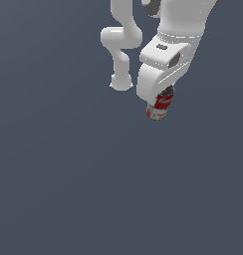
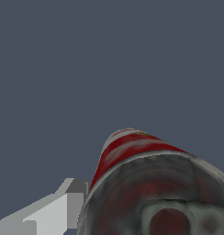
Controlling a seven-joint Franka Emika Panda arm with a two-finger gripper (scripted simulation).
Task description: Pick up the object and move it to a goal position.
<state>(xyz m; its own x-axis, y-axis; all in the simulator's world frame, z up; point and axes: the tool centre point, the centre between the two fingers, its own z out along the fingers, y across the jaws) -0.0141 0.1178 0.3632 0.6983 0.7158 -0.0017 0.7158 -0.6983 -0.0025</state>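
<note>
Rendering as a bare simulated test space, not a home, kitchen or workshop. Showing a flat, uniform slate-grey backdrop (image 1: 54, 189) spreading in every direction around and beneath the gripper (image 1: 161, 102), without walls, furniture or any horizon line. Displaying smooth, untextured white arm links (image 1: 168, 55) with computer-generated shading. Presenting a low-resolution, blurred label texture on the tin can (image 1: 161, 105) just under the hand. Repeating the same featureless grey beyond the can (image 2: 146, 183) in the wrist view, beside one blocky grey finger (image 2: 63, 206).
</note>
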